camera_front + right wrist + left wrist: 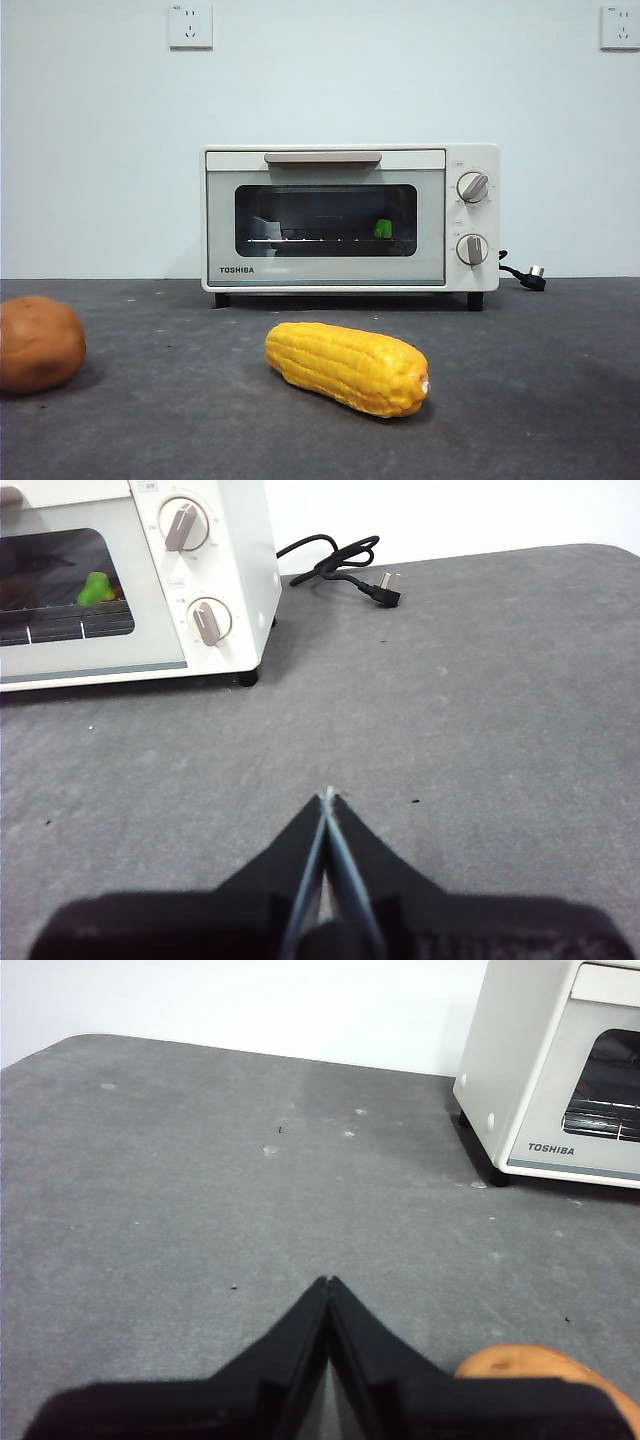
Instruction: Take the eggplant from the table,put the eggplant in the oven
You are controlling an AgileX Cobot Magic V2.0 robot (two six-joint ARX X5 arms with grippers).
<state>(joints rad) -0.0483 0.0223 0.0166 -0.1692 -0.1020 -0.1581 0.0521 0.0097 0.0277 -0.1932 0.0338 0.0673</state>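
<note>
**Status: eggplant in oven, door shut, both arms parked**

Layout, L to R (front view):

- Potato (40, 343): round, brown, at far left on the table (150, 420). Not a task item; well apart from oven, out of the door's way.
- Corn (346, 367): yellow cob lying flat, near centre, in front of the oven but clear of it. Also not a task item.
- Oven (350, 217): cream TOSHIBA unit at back of table, door closed, bar handle (322, 158) up top, two knobs on the right. Plug (533, 273) lies loose on table to the right, so unit appears unpowered.
- Eggplant (383, 229): only the bright green stem cap shows thru the glass, right part of the window, at wire-rack level. Dark body not distinguishable behind tinted glass. No eggplant on the table.

Grippers:

- Left gripper (328, 1282): jaws pressed together, nothing held. Hangs above bare table, potato just beside it, oven off to the far side.
- Right gripper (328, 796): jaws closed tip to tip, nothing held. Over bare table, knob side of oven ahead; green cap visible thru the window here too.

Assessment: both arms sit back from the oven w/ empty jaws, consistent w/ task done. Neither shows in front view.
</note>
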